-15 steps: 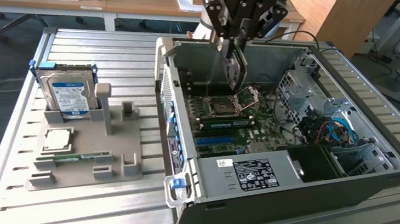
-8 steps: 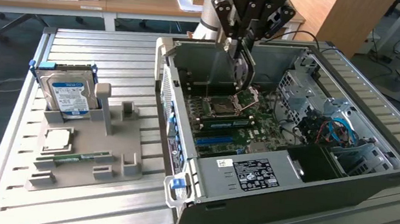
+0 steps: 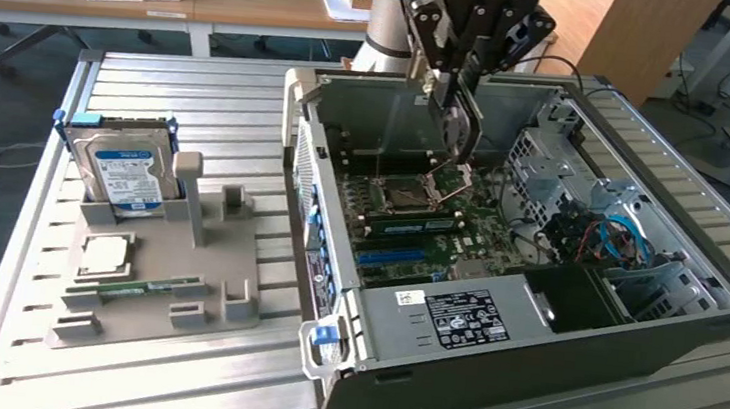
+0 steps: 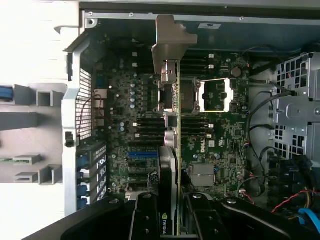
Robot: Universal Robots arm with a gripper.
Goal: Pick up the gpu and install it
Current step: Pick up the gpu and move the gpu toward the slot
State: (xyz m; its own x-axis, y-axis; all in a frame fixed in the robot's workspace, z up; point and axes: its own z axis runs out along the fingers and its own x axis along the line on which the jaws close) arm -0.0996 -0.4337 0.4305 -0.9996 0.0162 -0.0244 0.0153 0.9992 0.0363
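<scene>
Two brand names can be read.
"ROBOTIQ" stands on the body of the gripper (image 3: 459, 98); "NVIDIA" stands on the black edge of the gpu (image 4: 167, 165), clasped in that gripper.

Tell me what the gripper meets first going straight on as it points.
Probably the motherboard near the CPU socket, with the gpu the gripper holds touching first; depth is unclear.

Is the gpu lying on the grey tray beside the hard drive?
No, the gripper holds the gpu on edge over the motherboard inside the open computer case.
</scene>
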